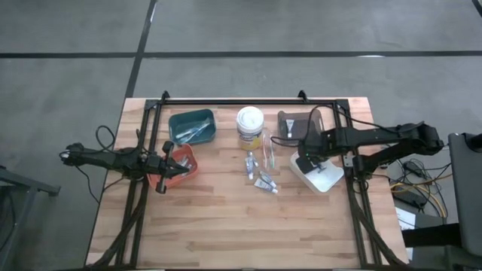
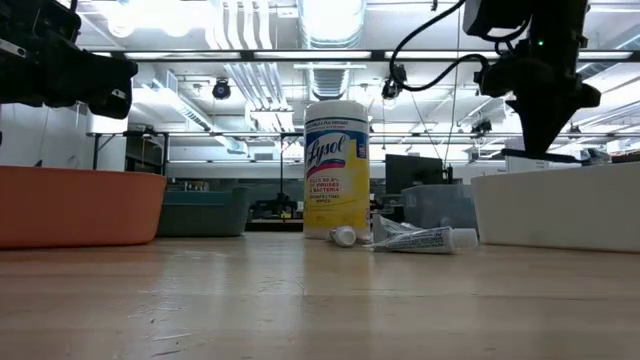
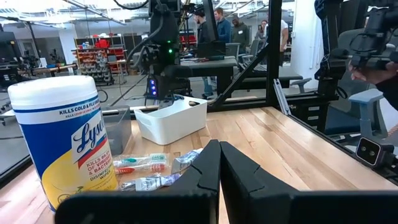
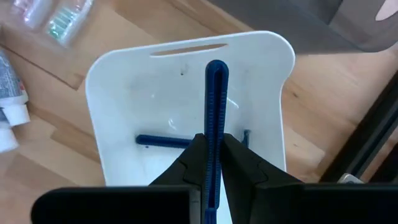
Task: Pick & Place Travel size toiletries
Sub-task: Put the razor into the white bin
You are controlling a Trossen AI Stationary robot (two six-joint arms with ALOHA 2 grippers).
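My right gripper (image 4: 211,146) is shut on a slim blue razor (image 4: 216,93) above the white bin (image 1: 320,177), which holds another blue razor (image 4: 163,141). It also shows in the low view (image 2: 543,120). My left gripper (image 3: 219,165) is shut and empty, above the orange bin (image 1: 181,167), pointing toward the table's right. Small white tubes (image 1: 265,184) and packed toothbrushes (image 3: 140,163) lie on the table between the bins, in front of the Lysol tub (image 1: 250,125). My right gripper pinches the blue razor between its two fingers (image 4: 239,163). The fingers lie along it, and its free end (image 4: 216,68) sticks out past the fingertips. The fingers point down over the white bin. The razor is lifted clear of the bin's floor.
A teal bin (image 1: 193,125) with items stands at the far left and a grey bin (image 1: 288,123) at the far right of the tub. A dark frame (image 1: 248,100) runs along the table's far edge and sides. Bare wood lies toward the near edge (image 1: 241,241).
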